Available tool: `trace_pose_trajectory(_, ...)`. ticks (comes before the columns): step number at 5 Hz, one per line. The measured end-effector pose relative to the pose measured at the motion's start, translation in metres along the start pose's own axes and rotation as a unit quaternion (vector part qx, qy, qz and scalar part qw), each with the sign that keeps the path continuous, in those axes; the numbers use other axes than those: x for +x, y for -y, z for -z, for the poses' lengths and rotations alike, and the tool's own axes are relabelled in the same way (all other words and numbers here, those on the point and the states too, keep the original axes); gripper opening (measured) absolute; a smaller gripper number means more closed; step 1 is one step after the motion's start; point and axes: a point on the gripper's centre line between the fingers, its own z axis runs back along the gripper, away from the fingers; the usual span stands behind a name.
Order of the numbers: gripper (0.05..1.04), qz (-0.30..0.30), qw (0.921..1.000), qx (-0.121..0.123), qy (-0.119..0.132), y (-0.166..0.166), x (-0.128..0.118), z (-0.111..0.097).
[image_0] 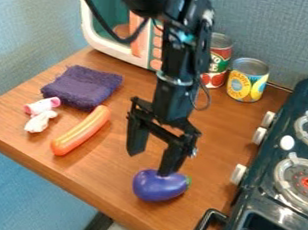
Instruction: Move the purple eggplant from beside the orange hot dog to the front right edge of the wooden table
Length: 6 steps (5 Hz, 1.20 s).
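Tabletop (pixel 110 164), one gripper (pixel 150 164); one eggplant (pixel 158 187) (nearest)

- The camera view looks from above and in front of the black two-finger gripper (pixel 149 164), down at a slant onto the brown wooden table (pixel 105 176).
- It faces past the gripper toward the blue-grey fabric partition (pixel 278 26) behind it.
- It is near enough for the gripper to stand large mid-view, yet far enough back to take in the white toy microwave (pixel 114 53) beyond the gripper and part of the dark green toy stove (pixel 261 184) to the gripper's right in view.
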Motion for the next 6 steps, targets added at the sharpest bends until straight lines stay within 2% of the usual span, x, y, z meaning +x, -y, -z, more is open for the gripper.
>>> trace_pose_trajectory(3,1.001,-0.065,0.9975,0.001,0.027,-0.056,0.008,-0.037)
trace_pose_trajectory(4,1.001,-0.071,0.9972,0.006,0.021,-0.065,0.007,-0.039)
trace_pose_trajectory(5,1.001,-0.083,0.996,0.005,0.03,-0.082,0.006,-0.044)
trace_pose_trajectory(6,1.001,-0.115,0.9919,0.007,0.054,-0.111,0.008,-0.058)
